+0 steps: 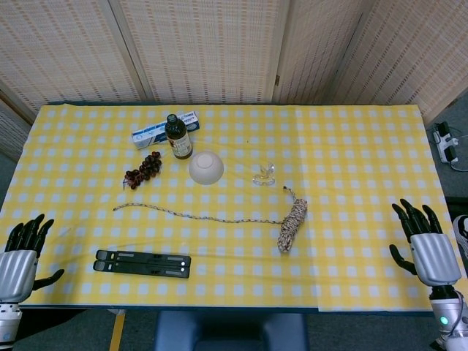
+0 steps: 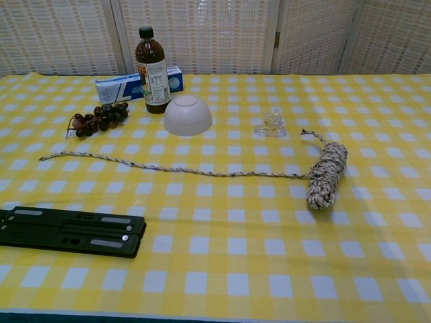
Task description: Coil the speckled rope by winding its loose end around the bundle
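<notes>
At the near left corner of the tabletop (image 1: 351,146), the left hand (image 1: 18,257) hovers with its dark fingers (image 1: 29,228) spread apart and nothing in them; at the near right corner the right hand (image 1: 424,245) does the same, its fingers (image 1: 411,217) splayed and empty. Both are well apart from the speckled rope (image 1: 292,224), whose wound bundle lies right of the tabletop's middle, with its loose end (image 1: 183,214) trailing away in a long, slightly wavy line toward the left. Near the front edge, below that line, lies a flat black folding stand (image 1: 142,263). Beyond the rope sit a bunch of dark grapes (image 1: 143,169), an upturned white bowl (image 1: 206,167) and a small clear glass piece (image 1: 264,174). Behind the bowl, a brown bottle (image 1: 178,137) stands upright just in front of a blue-and-white box (image 1: 150,131). The yellow-and-white checked cloth (image 1: 365,278) covers the whole surface.
</notes>
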